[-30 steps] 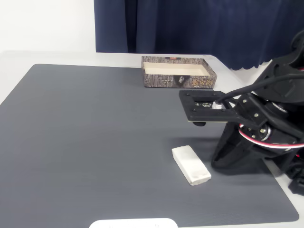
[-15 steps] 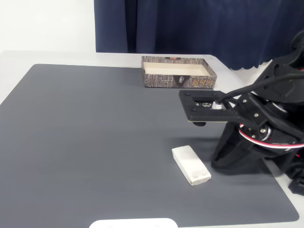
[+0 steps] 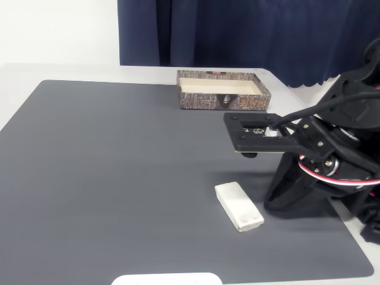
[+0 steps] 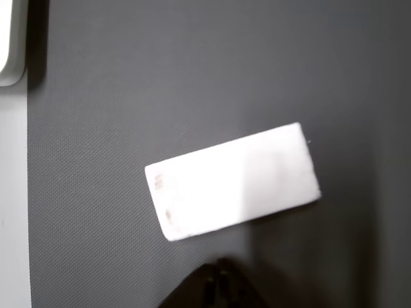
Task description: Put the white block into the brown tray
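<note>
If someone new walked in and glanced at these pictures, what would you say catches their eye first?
Most likely the white block, lying bright and alone on the dark grey mat near the front of the fixed view, beside the black arm at the right. Next comes the brown tray, sitting open at the mat's far edge before the navy curtain.

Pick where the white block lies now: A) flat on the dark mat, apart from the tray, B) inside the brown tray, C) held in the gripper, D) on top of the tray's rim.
A: the white block lies flat on the dark mat, well apart from the brown tray.
</note>
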Motion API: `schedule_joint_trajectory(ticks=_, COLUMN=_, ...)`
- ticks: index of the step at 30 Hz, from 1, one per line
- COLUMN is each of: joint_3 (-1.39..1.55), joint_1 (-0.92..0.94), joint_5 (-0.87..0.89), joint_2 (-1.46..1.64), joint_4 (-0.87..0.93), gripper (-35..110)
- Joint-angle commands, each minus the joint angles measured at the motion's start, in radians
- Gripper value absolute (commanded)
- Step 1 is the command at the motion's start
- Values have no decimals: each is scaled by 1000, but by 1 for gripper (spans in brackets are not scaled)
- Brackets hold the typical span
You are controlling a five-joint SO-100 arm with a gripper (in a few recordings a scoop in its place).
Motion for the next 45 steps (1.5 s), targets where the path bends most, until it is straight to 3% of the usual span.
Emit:
schedule_joint_trajectory(ticks=1, joint_3=-2, joint_1=2, joint_5=29, joint_2=-12, joint_4=67, gripper=0)
schedule_joint_trajectory(ticks=22, joint_3=-18, joint_1=-29, joint_5=51, joint_2=-58, joint_4=63, gripper=0)
schedule_joint_trajectory(ticks=34, joint_3=-341, joint_1=-21, joint_5=34, joint_2=-448, joint_4=55, gripper=0)
schedule_joint_trajectory(ticks=45, joint_3=-505, joint_1=-14, joint_5=52, joint_2=-716, joint_4=-64, gripper=0)
